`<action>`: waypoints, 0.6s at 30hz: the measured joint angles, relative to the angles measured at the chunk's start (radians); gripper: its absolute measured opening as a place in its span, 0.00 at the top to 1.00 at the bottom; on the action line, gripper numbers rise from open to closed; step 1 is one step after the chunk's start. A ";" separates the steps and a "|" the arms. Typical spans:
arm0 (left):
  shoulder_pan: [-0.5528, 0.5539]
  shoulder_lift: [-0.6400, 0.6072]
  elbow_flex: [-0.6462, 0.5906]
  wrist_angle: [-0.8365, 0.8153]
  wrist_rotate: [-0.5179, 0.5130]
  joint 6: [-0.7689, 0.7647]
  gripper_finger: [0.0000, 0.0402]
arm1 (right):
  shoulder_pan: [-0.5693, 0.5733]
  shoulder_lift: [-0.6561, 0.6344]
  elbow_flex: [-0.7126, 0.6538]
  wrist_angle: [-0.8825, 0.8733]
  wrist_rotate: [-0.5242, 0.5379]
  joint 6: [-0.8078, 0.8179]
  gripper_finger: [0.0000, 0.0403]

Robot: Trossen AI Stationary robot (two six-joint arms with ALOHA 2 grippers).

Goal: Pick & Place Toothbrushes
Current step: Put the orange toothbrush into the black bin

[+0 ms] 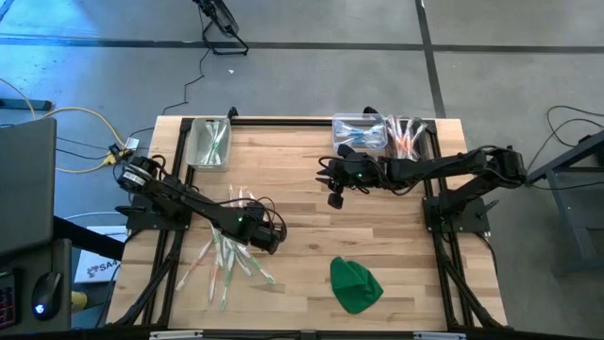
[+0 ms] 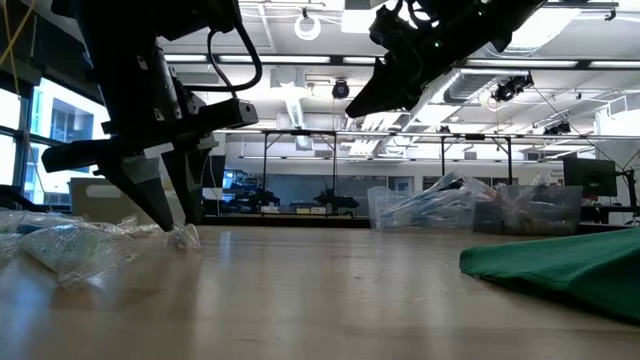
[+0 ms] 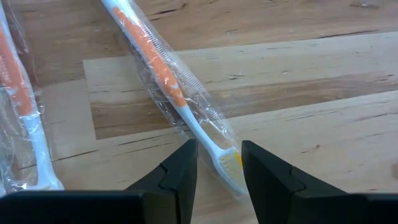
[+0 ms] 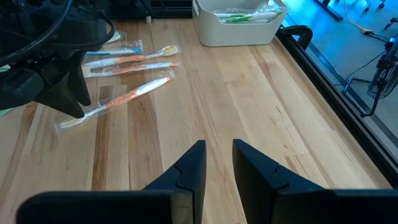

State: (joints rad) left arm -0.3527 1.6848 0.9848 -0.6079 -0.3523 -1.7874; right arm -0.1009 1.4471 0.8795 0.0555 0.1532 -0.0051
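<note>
The left jaws (image 3: 219, 168) stand open around the brush head of the wrapped orange toothbrush (image 3: 163, 81) on the table (image 3: 311, 93); closing there may catch only slippery wrapper and drop it

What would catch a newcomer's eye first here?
The left gripper is low over the scattered toothbrushes at the table's front left, its open fingers straddling the head of an orange one. The right gripper hangs above mid-table, empty. A green cloth lies front right.
</note>
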 joint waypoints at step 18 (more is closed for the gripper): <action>0.000 0.049 0.000 0.024 0.003 0.000 0.70 | 0.000 0.000 0.000 0.000 0.000 0.000 0.83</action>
State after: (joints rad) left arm -0.3531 1.7336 0.9848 -0.5844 -0.3496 -1.7874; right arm -0.1009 1.4474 0.8795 0.0555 0.1529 -0.0050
